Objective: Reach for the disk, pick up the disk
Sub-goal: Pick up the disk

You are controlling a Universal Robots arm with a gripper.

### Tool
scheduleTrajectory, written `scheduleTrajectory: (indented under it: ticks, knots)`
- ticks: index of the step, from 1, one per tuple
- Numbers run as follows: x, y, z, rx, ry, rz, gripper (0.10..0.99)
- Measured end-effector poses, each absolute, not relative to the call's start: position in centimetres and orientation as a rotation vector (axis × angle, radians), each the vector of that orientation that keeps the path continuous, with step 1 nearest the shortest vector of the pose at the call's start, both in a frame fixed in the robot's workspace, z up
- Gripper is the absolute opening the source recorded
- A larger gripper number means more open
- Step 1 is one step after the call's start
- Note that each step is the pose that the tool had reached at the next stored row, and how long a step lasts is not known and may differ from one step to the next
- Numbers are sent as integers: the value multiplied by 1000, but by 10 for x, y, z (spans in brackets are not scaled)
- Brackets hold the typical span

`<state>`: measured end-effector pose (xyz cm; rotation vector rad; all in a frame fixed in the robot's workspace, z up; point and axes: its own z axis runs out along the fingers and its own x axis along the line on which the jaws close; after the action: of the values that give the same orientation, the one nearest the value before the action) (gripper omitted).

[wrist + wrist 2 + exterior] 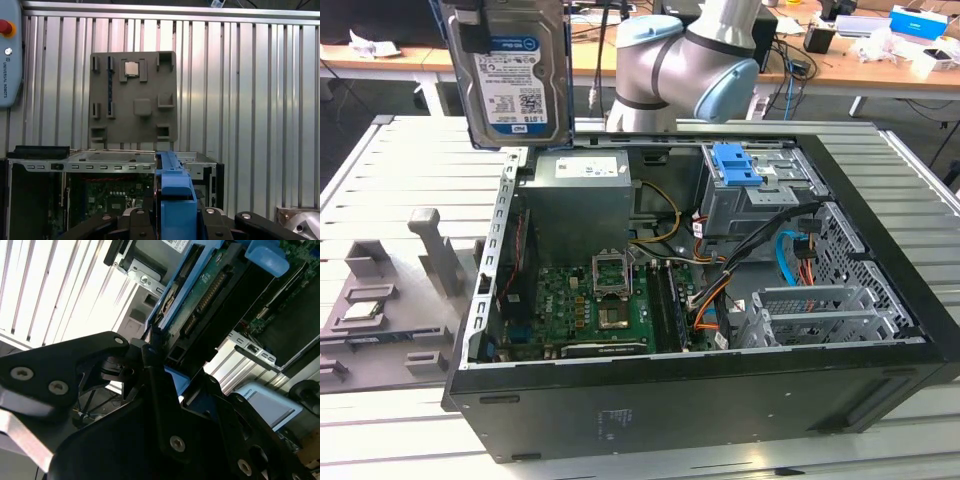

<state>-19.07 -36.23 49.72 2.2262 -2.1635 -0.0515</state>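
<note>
Disk (pixel 515 75) clamped in claw (pixel 175 217) (blue rail (pixel 172 192) between fingers), arm (pixel 685 60) high over open computer case (pixel 670 405).

Labelled silver disk (pixel 510 75) upright, aloft

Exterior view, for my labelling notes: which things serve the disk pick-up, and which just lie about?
Job:
disk, held aloft
gripper, shut on the disk

Lying about:
computer case, open
grey tray beside it
blue bracket inside the case
</note>
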Motion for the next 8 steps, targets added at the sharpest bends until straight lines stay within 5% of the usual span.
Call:
scheduleTrajectory:
  ticks: [8]
  knots:
    - [-156, -362, 497, 2225, -2162, -55, 365]
